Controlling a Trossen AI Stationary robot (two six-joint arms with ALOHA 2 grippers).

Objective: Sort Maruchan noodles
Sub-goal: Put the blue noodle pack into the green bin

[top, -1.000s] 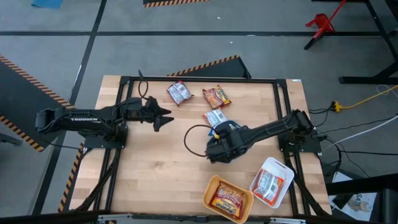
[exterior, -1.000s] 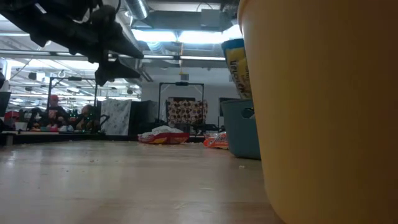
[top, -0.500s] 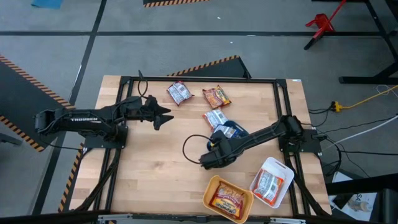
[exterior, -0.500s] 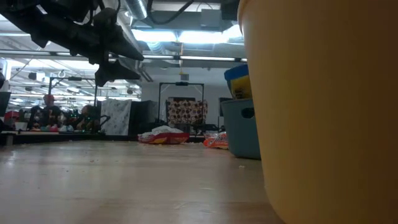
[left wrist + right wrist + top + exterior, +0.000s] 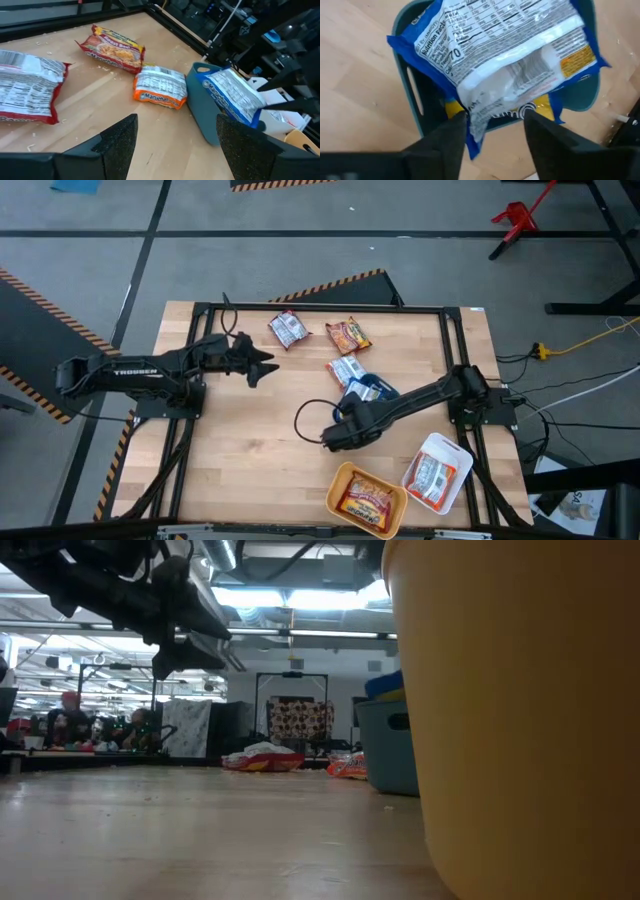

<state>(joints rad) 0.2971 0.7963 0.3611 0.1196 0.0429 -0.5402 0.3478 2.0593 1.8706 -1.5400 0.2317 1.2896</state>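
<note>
Right pincer point(image 5: 492, 130) hung open over the blue packet point(image 5: 510, 60) in the teal tray point(image 5: 415, 95); best lifted clear without snagging.

Two arms low over the tabletop

The left tool point(image 5: 268, 366) sits left of centre in the high view, fingers point(image 5: 117, 140) spread apart. The right tool point(image 5: 335, 438) reaches toward lower centre, its fingers point(image 5: 451, 134) parted.

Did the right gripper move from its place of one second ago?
Yes. In the high view the right gripper has moved away from the blue noodle packet in the teal tray, toward the orange tray at the table's near edge.
</note>
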